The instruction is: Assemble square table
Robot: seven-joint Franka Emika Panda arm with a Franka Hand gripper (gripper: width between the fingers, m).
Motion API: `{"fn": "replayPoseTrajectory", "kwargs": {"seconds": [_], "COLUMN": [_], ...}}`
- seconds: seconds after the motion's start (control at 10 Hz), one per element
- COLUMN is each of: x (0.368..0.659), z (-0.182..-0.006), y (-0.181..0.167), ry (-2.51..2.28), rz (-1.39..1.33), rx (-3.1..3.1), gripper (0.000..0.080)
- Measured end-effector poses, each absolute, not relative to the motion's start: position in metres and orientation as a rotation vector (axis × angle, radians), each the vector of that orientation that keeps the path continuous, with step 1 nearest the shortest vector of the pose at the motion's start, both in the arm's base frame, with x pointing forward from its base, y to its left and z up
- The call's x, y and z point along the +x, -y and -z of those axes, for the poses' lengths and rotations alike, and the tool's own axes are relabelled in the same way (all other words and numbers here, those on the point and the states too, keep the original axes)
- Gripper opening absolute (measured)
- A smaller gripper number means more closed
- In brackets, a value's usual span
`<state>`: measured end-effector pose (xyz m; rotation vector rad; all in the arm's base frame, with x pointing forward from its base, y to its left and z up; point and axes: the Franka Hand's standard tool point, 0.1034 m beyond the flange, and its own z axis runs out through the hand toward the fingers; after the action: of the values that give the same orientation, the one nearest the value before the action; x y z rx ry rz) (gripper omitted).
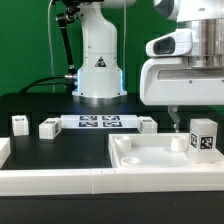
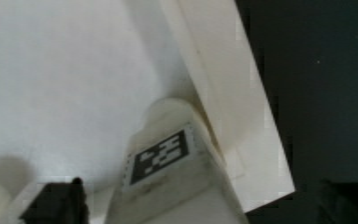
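Note:
The white square slab point(image 1: 160, 156) with a raised rim lies at the exterior view's right, behind the border wall. One white leg point(image 1: 205, 136) with a tag stands upright on it near the right rim. My gripper point(image 1: 190, 123) hangs over this leg, open, with a finger on either side and a gap on both sides. In the wrist view the leg point(image 2: 167, 155) sits between the dark fingertips point(image 2: 55, 202), close against the slab's rim point(image 2: 220, 80). Three other legs lie on the black table: two at the left point(image 1: 18, 123) point(image 1: 48, 127) and one point(image 1: 147, 123) near the slab.
The marker board point(image 1: 100, 122) lies flat in front of the robot base point(image 1: 98, 75). The long low white border wall point(image 1: 55, 172) runs along the front. Cables trail at the back left.

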<state>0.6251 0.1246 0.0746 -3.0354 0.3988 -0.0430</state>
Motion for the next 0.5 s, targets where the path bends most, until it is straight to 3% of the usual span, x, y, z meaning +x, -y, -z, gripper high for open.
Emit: {"fn": "replayPoseTrajectory", "kwargs": {"seconds": [0.5], "x": [0.625], "z": [-0.0737], "y": [-0.121], "ry": [0.062], "rz": [0.055], "rx": [-3.071], "gripper": [0.0649]}}
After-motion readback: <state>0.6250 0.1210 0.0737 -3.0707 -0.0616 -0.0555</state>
